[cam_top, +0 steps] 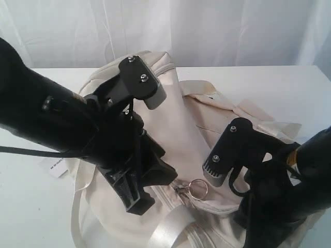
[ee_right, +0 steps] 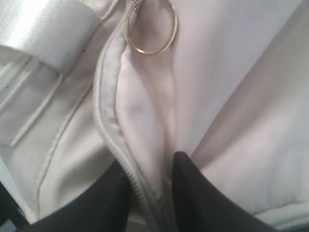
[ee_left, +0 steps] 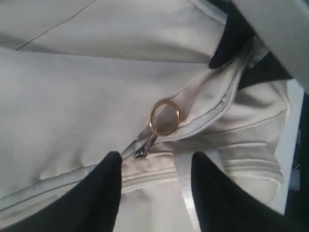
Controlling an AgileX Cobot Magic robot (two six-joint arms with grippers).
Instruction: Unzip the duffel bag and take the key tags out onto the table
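The cream-white duffel bag (cam_top: 170, 119) lies on the white table (cam_top: 31, 206). Its zipper pull carries a gold ring (cam_top: 197, 188), which also shows in the left wrist view as a ring (ee_left: 164, 117) and in the right wrist view as a ring (ee_right: 150, 26). My left gripper (ee_left: 154, 162) hovers open just short of that pull, holding nothing; a satin strap (ee_left: 186, 193) runs below it. My right gripper (ee_right: 150, 169) stands open astride the toothed zipper edge (ee_right: 108, 140) and a fold of bag fabric. The key tags are out of view.
A white paper label (cam_top: 54, 166) lies on the table left of the bag. A white curtain (cam_top: 217, 31) hangs behind. Both black arms crowd over the bag's near end, and a satin strap (cam_top: 168, 230) loops at the front.
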